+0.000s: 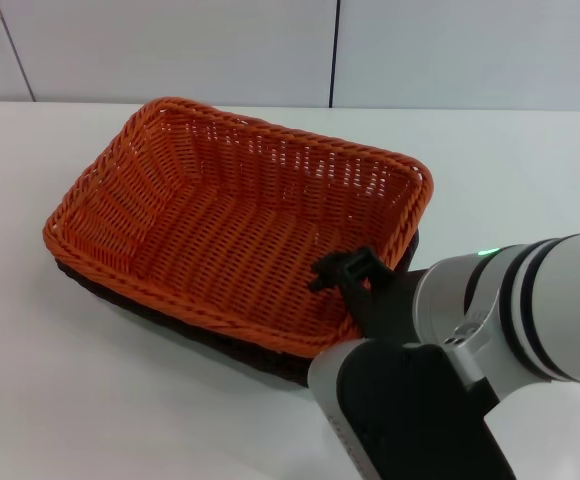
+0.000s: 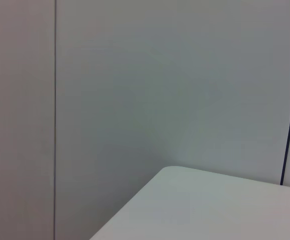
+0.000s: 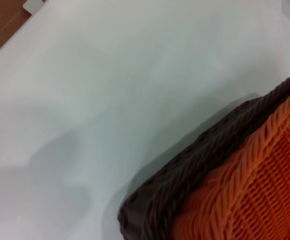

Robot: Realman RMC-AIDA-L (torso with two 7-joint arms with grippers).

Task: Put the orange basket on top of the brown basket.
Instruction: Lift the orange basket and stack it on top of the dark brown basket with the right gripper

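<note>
The orange basket (image 1: 235, 225) sits nested in the brown basket (image 1: 170, 322), whose dark rim shows only as a thin band beneath it along the near and left edges, both on the white worktop (image 1: 90, 400). The right gripper (image 1: 348, 272) is at the orange basket's corner toward 4 o'clock, black fingers at the braided rim there. Whether they are clenched on the rim or released cannot be told, since the arm's body hides most of them.

The stacking looks essentially done, so the risk lies in the withdrawal. If the fingers remain hooked in the open weave, pulling the arm back could drag the orange basket up or askew, or slide both baskets toward the worktop's near edge. The left gripper is out of sight, its camera facing a wall and a worktop corner.
</note>
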